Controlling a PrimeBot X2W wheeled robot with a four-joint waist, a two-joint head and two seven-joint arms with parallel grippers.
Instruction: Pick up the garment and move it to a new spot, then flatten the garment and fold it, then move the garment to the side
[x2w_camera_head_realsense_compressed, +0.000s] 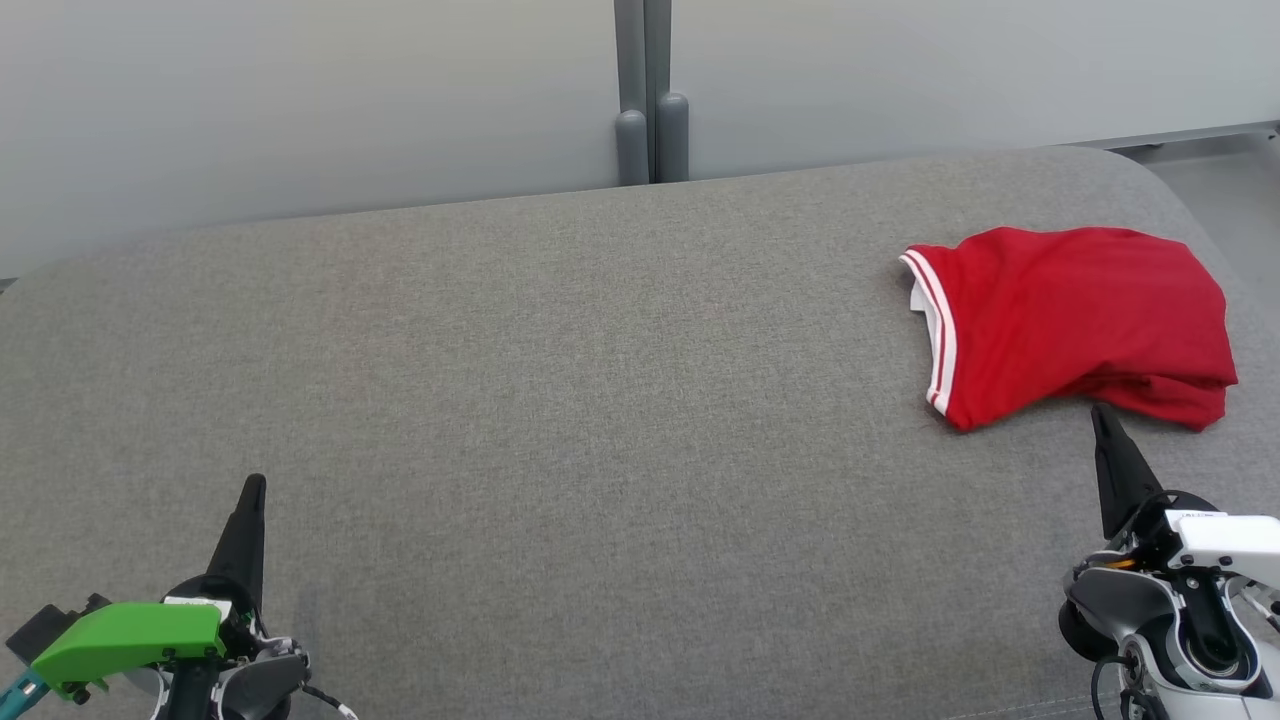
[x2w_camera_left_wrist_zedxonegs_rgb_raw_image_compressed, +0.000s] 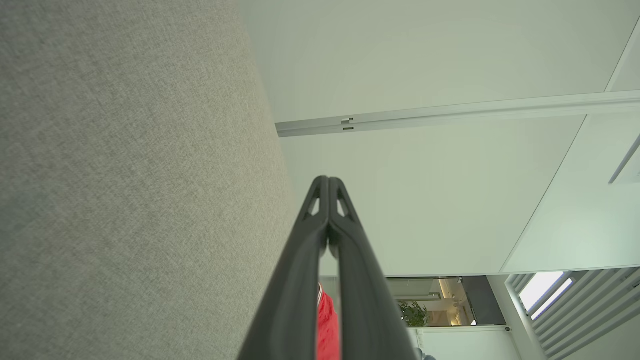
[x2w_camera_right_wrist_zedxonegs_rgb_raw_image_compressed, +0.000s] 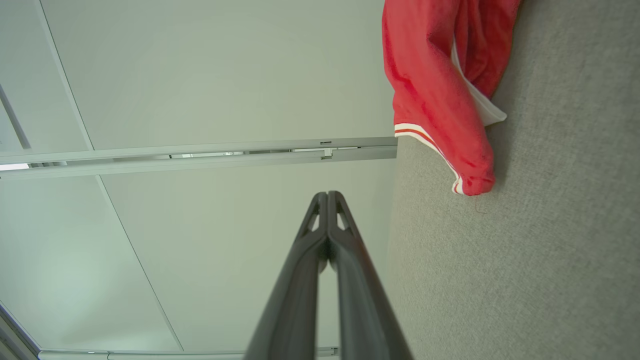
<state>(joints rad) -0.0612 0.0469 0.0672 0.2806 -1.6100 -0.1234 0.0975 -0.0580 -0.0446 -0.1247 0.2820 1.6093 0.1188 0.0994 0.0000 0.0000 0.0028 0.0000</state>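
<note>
My left gripper sits low at the near left. Its 2 dark fingers are pressed together tip to tip with nothing between them, and its own wrist view shows the pair meeting in 1 point. Ahead of it and off to its right runs the grey padded surface, with a pale wall panel beyond the far edge. The garment is well apart from this hand, far over to its right.

My right gripper is likewise closed on nothing, its fingers meeting at the tip. The garment lies just beyond those fingertips, near them but not touching as far as I can tell, close to the surface's right end. It is red with white striped trim, gathered into 1 compact, roughly rectangular bundle. Its layers are doubled under at the edge nearest my fingers, and the cloth is softly wrinkled rather than sharply creased.

On the step in hand, I judge that this fits 2 stages. With both hands clear of it, the bundle at the side could be the folded garment already set aside. It could equally be a loosely heaped garment waiting to be lifted to a new spot. The pictures do not settle which, so I commit to no move. The first need is to judge whether that bundle counts as a proper fold.
</note>
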